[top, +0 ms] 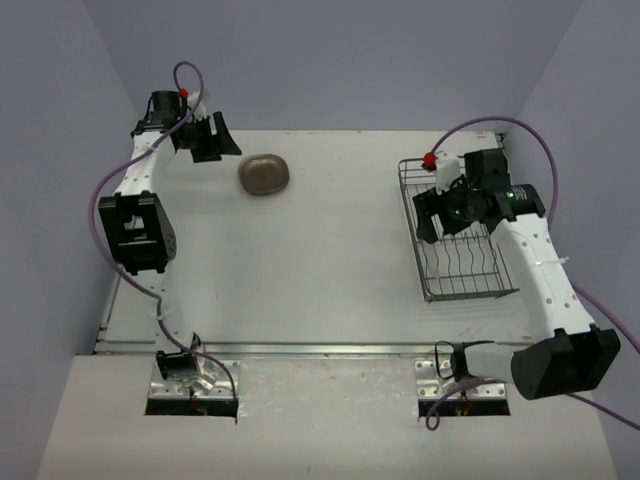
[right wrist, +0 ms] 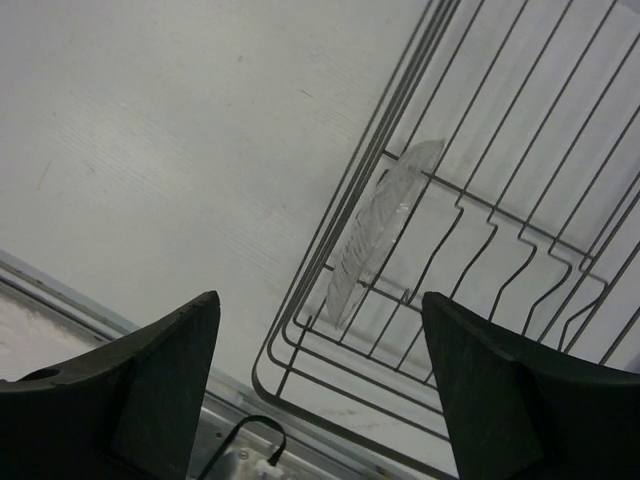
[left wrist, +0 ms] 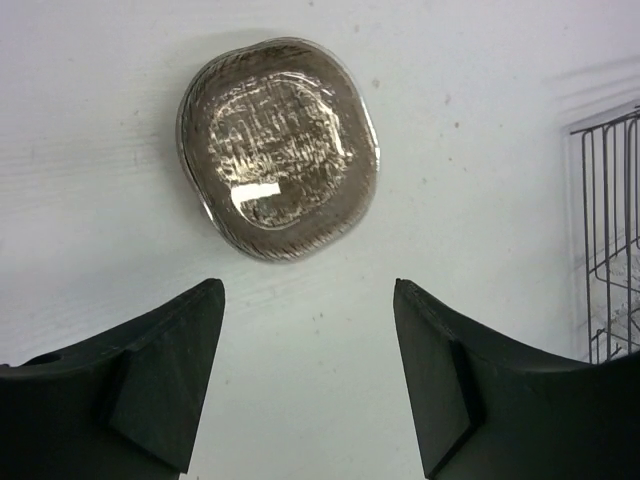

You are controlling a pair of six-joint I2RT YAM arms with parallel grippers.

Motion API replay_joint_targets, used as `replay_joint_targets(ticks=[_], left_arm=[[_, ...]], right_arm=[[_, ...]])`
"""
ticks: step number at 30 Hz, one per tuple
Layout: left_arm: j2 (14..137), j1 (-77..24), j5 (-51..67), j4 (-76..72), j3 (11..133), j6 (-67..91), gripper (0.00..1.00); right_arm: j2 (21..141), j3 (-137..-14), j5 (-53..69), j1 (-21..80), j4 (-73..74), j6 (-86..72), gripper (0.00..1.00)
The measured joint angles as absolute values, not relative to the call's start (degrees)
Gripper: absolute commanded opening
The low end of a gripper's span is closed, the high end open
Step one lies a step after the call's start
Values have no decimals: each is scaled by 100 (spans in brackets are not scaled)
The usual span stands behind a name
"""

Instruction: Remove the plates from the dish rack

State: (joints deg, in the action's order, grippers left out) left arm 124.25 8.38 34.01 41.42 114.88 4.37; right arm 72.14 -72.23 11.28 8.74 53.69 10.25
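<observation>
Left gripper [left wrist: 308, 292]: jaws apart, empty, near far-left grey plate [left wrist: 278, 145] | Right gripper [right wrist: 320, 300]: jaws apart, empty, over dish rack [top: 460, 272] holding clear plate [right wrist: 385, 225]

White table [top: 300, 280] with grey plate [top: 265, 174] and wire dish rack [top: 468, 296]

Grey plate [left wrist: 278, 148] flat on white table [left wrist: 80, 200] — fingers [left wrist: 150, 390] apart, clear of it — dish rack [left wrist: 610, 240] far right.

A glossy grey-brown rounded plate [left wrist: 278, 148] with a textured, translucent centre lies flat on the white table, well apart from the rectangular silver wire dish rack [top: 465, 285]. Inside the rack, a clear ribbed plate [right wrist: 385, 225] stands on edge among the tines, close to the rim.
</observation>
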Motion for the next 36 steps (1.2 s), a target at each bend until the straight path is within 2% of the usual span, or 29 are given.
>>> replay_joint_targets(ticks=[2,6,12,16,22,36], left_arm=[[11682,816,3317,4104,11036,375,65],[10326,642,3259,3993,10522,265,65],[9168,-105,3106,3837,10027,139,65],[9074,-449,3176,3862,9840,143,65],[9098,-395,3113,3937,9693,158,65],[9109,-377,3116,3931,9692,180,65]], right_arm=[[7231,-7223,1326,476,5451,931,68],[7447,-7225,1722,-275,5650,869,59],[7971,-7185,2248,-613,5918,1101,51],[8067,-7036,2640,-624,5997,1324,50],[8077,-6800,2974,-624,6024,1676,48],[8450,-6308,3067,-624,5563,2099,45]])
